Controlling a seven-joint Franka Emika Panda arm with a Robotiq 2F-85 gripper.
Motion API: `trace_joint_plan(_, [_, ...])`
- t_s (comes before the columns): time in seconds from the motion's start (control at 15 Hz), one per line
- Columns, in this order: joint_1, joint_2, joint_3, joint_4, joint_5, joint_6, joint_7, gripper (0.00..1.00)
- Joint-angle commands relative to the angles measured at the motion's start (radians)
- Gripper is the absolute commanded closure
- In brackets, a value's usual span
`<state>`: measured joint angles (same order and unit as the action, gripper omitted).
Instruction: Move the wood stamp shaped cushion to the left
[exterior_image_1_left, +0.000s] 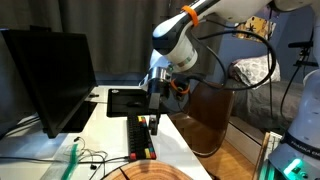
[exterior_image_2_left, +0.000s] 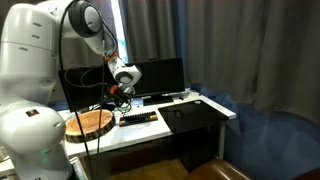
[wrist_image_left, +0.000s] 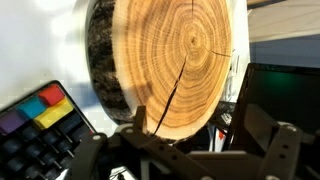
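Now holding the gripper (exterior_image_1_left: 154, 120) open above the keyboard (exterior_image_1_left: 143, 140), clear of the keys, jaws standing wide and clasping nothing. Showing the same in the wrist view: gripper (wrist_image_left: 190, 135) coming in from the bottom edge, dark fingers (wrist_image_left: 139, 120) spreading far apart, only air lying between them. Looking past those fingers onto the cushion (wrist_image_left: 170, 65), filling most of that view beyond the keyboard (wrist_image_left: 35, 125), tan ringed face turned up, one dark crack running from the centre toward the rim, bark edge facing the keyboard side. Finding the cushion (exterior_image_2_left: 88, 123) lying flat on the white table (exterior_image_1_left: 105, 135), just beside one short end of the keyboard (exterior_image_2_left: 140, 118), a thin strip of table showing between the two. Catching the cushion (exterior_image_1_left: 150, 173) again in an exterior view, cropped by the bottom edge. Showing a flat black pad (exterior_image_1_left: 125, 100) off the keyboard's opposite short end, leaving the keyboard lying between cushion and pad. Showing a dark monitor (exterior_image_1_left: 45, 75) standing upright along one long side of the keyboard, screen blank. Trailing thin cables (exterior_image_1_left: 90, 157) over the table between keyboard and monitor. Showing a brown chair (exterior_image_1_left: 205, 115) off the keyboard's other long side, past the table edge, and a white patterned pillow (exterior_image_1_left: 250, 70) farther out beyond that. Closing the background behind the keyboard with grey curtains (exterior_image_2_left: 250, 50).
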<state>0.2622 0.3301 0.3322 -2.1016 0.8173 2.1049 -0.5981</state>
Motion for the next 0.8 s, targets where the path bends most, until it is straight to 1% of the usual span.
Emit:
trace_joint_plan(0.0, [-0.017,-0.222,-0.035,-0.182,-0.019,0.059,0.123,0.0])
trace_joint_plan(0.13, [-0.032,-0.322,-0.059,-0.262,-0.031,0.078,0.174,0.0])
trace_joint_plan(0.33, [-0.055,-0.462,-0.099,-0.372,-0.082,0.103,0.263,0.0])
trace_joint_plan(0.53, [-0.081,-0.586,-0.13,-0.454,-0.2,0.136,0.357,0.0])
trace_joint_plan(0.73, [-0.101,-0.685,-0.147,-0.505,-0.33,0.19,0.444,0.0])
